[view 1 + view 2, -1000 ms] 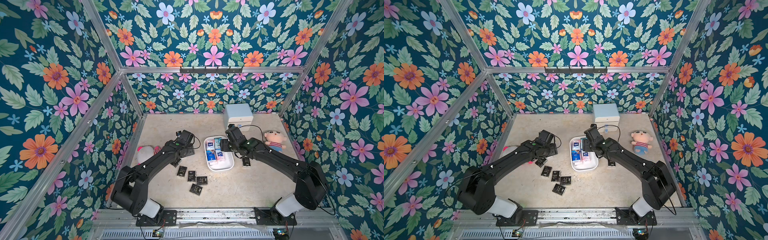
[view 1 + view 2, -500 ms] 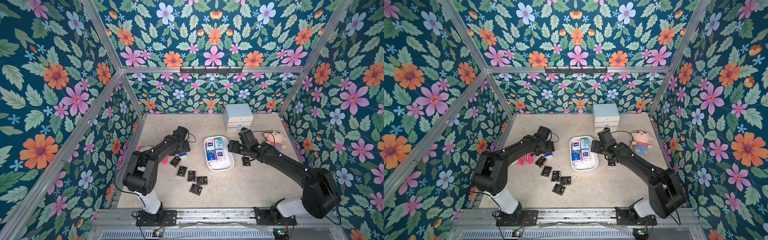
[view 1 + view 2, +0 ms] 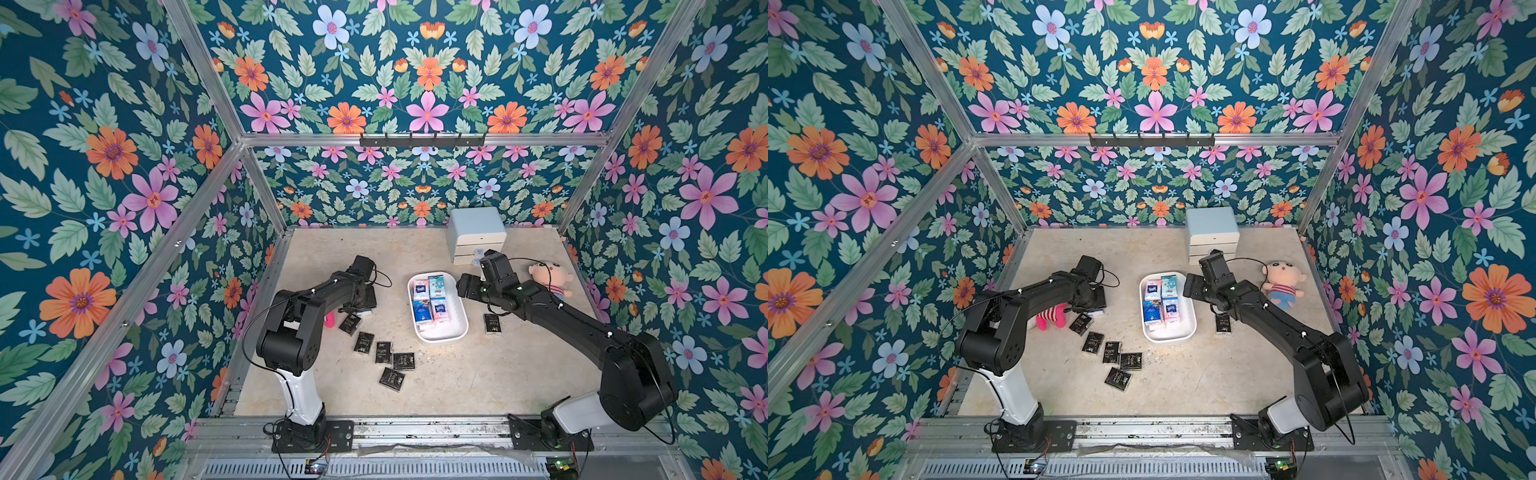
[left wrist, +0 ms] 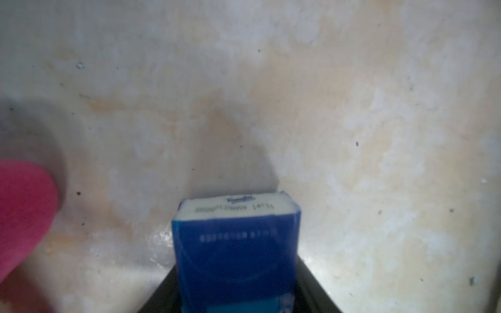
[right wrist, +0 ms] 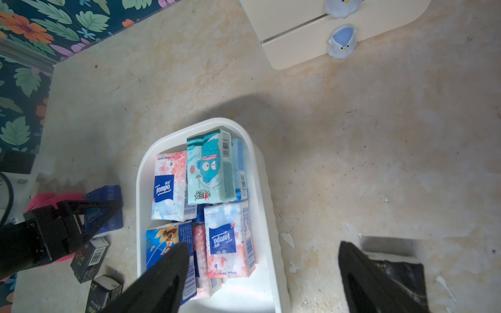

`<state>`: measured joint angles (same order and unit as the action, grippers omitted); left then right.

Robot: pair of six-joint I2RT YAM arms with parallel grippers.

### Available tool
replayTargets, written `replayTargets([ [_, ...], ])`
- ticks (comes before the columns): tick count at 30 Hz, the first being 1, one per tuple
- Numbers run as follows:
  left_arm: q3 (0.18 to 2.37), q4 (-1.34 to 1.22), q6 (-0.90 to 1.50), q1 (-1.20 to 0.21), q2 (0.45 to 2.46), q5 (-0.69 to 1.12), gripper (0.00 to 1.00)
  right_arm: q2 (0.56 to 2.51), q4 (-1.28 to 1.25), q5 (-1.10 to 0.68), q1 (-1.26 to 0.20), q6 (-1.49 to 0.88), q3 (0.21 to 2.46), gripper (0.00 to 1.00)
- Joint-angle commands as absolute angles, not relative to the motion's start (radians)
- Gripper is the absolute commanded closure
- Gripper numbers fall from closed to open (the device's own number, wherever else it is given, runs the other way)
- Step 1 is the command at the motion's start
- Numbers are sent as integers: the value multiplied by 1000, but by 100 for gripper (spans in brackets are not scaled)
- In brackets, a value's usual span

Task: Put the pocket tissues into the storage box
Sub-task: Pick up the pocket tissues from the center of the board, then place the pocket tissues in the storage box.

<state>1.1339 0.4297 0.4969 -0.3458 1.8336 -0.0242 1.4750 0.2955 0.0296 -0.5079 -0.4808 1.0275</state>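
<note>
**A:** Where does your box sit?

**B:** Mid-worktop (image 3: pixel 478 386). The white box (image 3: pixel 441 332) lies lengthwise, and coloured packets (image 3: pixel 430 299) fill most of it. The end nearest the arm bases is bare.

**A:** Any loose ones?

**B:** Five black packets (image 3: pixel 383 352) lie scattered on the worktop left of the box. A sixth packet (image 3: pixel 492 323) lies just right of it.

**A:** And your tools?

**B:** Your left tool (image 3: pixel 365 299) is clenched on a blue packet (image 4: pixel 235 252), which rests on the worktop left of the box. Your right tool (image 5: pixel 263 245) hangs released just right of the box, with its jaws wide and nothing between them.
</note>
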Motion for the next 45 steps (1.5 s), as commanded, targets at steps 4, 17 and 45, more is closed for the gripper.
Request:
replayTargets([
  [4,1146,447,533,-345,1779,-17,56,1431,321,72,-507,-483,1013,9],
  [17,1192,470,799,-597,1578,-67,52,1332,308,56,-482,-473,921,9],
  [45,1559,566,953,-925,2007,-169,49,1148,347,34,-418,-471,792,10],
])
